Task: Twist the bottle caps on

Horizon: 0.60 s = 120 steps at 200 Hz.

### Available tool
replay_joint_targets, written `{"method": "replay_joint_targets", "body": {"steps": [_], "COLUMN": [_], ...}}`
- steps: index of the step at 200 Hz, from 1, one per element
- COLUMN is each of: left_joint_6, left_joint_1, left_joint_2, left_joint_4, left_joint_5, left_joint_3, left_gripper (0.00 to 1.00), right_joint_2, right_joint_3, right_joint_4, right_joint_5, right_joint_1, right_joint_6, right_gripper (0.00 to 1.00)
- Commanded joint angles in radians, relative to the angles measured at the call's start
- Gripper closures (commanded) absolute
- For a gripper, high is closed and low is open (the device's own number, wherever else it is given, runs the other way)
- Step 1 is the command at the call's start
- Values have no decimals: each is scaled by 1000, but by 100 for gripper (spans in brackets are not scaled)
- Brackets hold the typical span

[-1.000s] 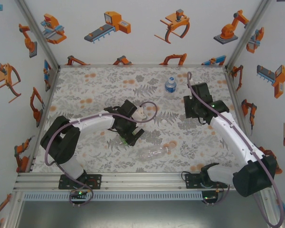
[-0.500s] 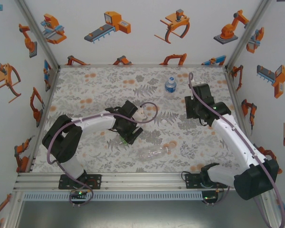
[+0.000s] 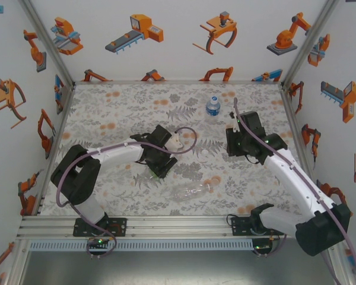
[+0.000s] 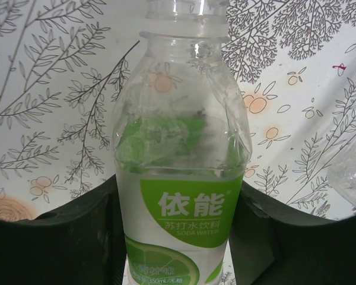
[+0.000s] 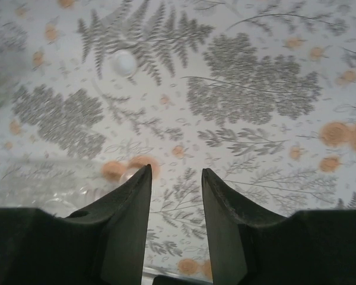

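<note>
My left gripper (image 3: 160, 161) is shut on the green-tinted bottle (image 4: 181, 178), gripping its labelled body between both fingers. The bottle's threaded neck (image 4: 184, 12) is bare, with no cap on it. A small white bottle cap (image 3: 206, 153) lies loose on the mat between the two arms; in the right wrist view that cap (image 5: 123, 62) sits ahead and to the left of the fingers. My right gripper (image 5: 175, 172) hovers open over the mat with nothing between its fingers. The colourless bottle (image 3: 193, 191) lies on its side near the front. The blue-labelled bottle (image 3: 212, 107) stands upright at the back.
A floral mat (image 3: 118, 113) covers the table, and its orange spots are about the size of a cap. White walls with robot pictures close in the left, back and right sides. The aluminium rail (image 3: 166, 225) runs along the near edge.
My right gripper has shifted a little left and nearer, toward the loose cap. The left gripper holds the green bottle in nearly the same place.
</note>
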Motion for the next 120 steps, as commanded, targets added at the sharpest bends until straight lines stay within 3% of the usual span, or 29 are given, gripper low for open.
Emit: {"method": "replay_joint_targets", "body": {"steps": [1, 53, 86, 120], "left_joint_6": [29, 15, 16, 69], "left_joint_1": [22, 135, 194, 221], "left_joint_2": [-60, -187, -241, -272], "left_joint_4": [-17, -18, -97, -209], "left_joint_5": [-7, 102, 142, 146], "left_joint_3": [21, 60, 133, 220], "left_gripper": [59, 70, 80, 83], "right_joint_2": [-61, -137, -134, -85], "right_joint_3": [-27, -180, -275, -354], "right_joint_4": [-10, 32, 108, 226], "right_joint_5": [-97, -183, -172, -126], "right_joint_1": [55, 303, 474, 576], "right_joint_6": [36, 140, 226, 328], "right_gripper": [62, 62, 60, 55]}}
